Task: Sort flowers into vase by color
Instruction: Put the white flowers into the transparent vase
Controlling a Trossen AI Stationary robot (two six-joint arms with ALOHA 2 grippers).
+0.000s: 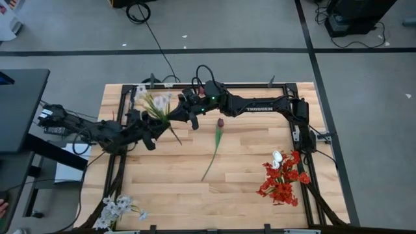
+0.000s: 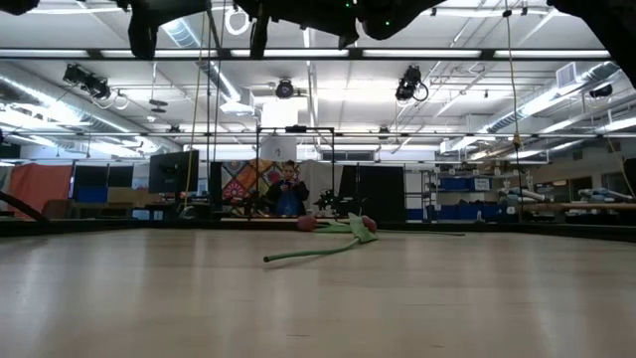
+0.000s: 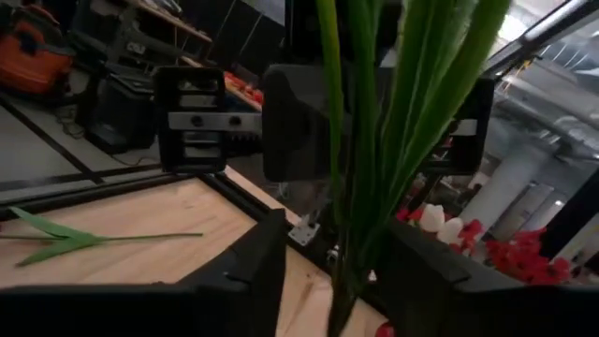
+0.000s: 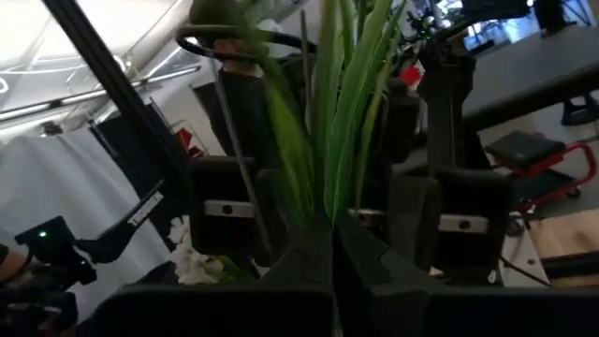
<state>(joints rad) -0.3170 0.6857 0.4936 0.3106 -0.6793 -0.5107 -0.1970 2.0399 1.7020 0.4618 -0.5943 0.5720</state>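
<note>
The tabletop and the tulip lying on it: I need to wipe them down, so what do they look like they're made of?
The tabletop looks like pale wood planks with visible seams and grain and a smooth, slightly glossy finish. The tulip looks artificial, probably plastic or fabric: its green stem is uniformly coloured and rubbery-looking, its dark bud stiffly closed. The exact material can't be told.

You have 1 spray point(image 1: 155, 104) held above the table point(image 1: 175, 188) at upper left of centre, both claws meeting there. A single stem point(image 1: 215, 144) lies mid-table. 1 bunch point(image 1: 281, 179) sits lower right, another point(image 1: 117, 211) at the lower left corner.
</note>
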